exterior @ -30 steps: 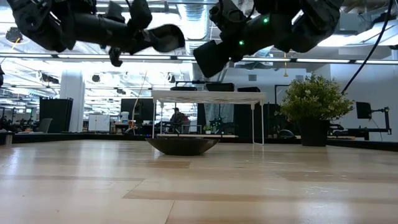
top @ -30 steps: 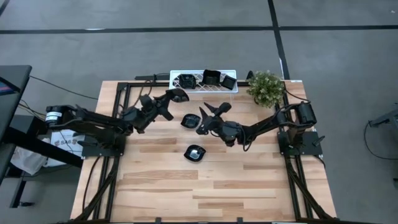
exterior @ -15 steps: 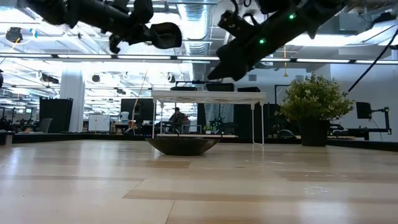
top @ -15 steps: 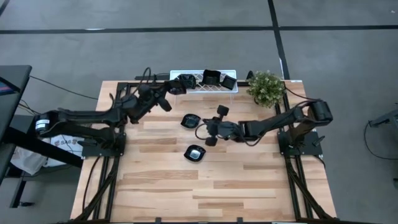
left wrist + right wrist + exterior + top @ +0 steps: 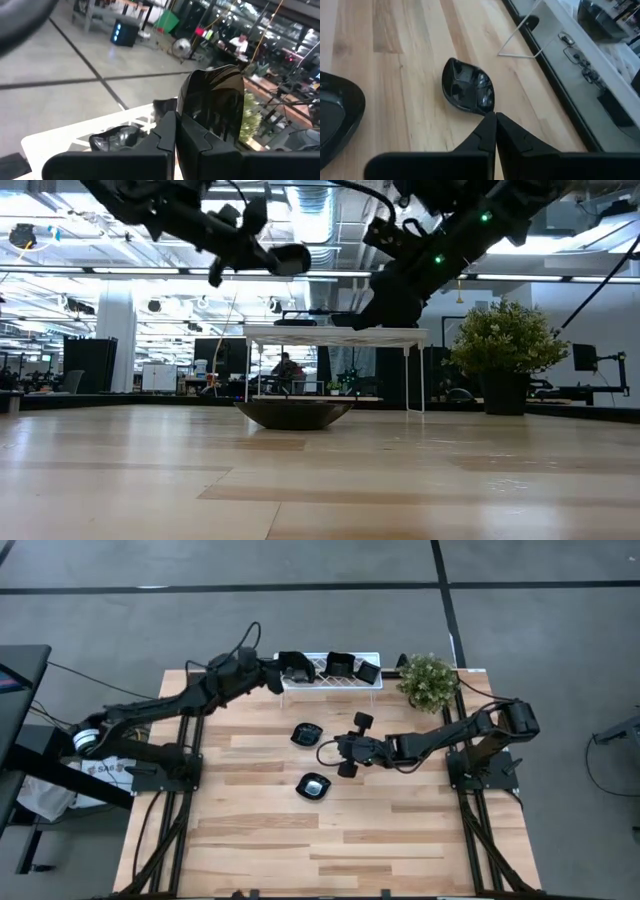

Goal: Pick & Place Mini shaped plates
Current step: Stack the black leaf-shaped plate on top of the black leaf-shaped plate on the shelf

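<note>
My left gripper [image 5: 280,671] is shut on a glossy black mini shaped plate [image 5: 215,102] and holds it over the left end of the white lattice rack [image 5: 352,683] at the table's far edge. Other plates lie on the rack [image 5: 338,664] [image 5: 368,671]. Two more plates rest on their undersides on the wood, one in the middle [image 5: 307,733] and one nearer the front [image 5: 315,785]. My right gripper [image 5: 330,746] hangs shut and holding nothing above the table, just right of the middle plate [image 5: 468,90]. My left gripper pinches the plate's rim [image 5: 192,120] between its two fingers. The fingers come slanting from the table's near left, nearly level. The plate stands up beyond the fingertips, lifted clear above the rack.
A potted green plant [image 5: 427,680] stands at the far right corner beside the rack. The black frame rails [image 5: 200,700] run along both table sides. Bare wood lies across the near half of the table.
My left gripper has swung toward the far edge and right, rising a little, carrying the plate from beside the rack to over its left end. My right gripper has shut on nothing, tipped down away from level and drawn slightly toward the near edge. The table plates stayed put.
</note>
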Motion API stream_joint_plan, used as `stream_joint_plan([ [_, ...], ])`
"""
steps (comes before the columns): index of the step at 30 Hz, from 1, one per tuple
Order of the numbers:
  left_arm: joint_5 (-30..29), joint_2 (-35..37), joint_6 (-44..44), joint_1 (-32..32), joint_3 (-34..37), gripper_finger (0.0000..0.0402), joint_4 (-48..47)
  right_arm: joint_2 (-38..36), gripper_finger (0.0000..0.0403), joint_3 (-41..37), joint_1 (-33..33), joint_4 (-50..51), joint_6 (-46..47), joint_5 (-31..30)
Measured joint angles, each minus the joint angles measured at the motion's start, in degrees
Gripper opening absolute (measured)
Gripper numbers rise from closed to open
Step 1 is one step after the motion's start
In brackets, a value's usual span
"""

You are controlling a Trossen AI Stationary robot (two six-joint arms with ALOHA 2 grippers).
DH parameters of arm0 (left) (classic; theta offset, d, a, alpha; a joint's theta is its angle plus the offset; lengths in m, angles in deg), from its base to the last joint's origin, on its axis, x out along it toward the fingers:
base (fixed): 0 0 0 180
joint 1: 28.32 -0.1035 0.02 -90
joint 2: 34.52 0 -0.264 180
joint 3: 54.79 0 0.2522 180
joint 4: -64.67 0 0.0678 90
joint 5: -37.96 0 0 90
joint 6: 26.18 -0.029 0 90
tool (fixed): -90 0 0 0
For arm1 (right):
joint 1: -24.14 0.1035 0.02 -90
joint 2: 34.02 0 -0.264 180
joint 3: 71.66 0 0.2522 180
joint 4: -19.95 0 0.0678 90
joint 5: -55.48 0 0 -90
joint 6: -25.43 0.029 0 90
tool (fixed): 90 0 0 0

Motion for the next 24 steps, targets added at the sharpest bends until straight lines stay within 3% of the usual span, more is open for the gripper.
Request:
stream_joint_plan([
  [6, 2.28, -6.91, 1.97, -4.62, -2.39, 0.0006, -0.17, 0.0, 0.0003, -1.76, -0.06, -2.08, 0.31, -0.03],
  [12, 4.37, -9.43, 3.13, -7.5, -2.82, 0.0006, 0.04, 0.0, 0.0002, -2.57, -0.06, -2.31, 0.81, -0.03],
  [24, 4.65, -14.16, 5.23, -7.17, -2.82, 0.0009, 0.51, 0.0, 0.0002, -2.57, -0.08, -2.98, 1.18, -0.03],
])
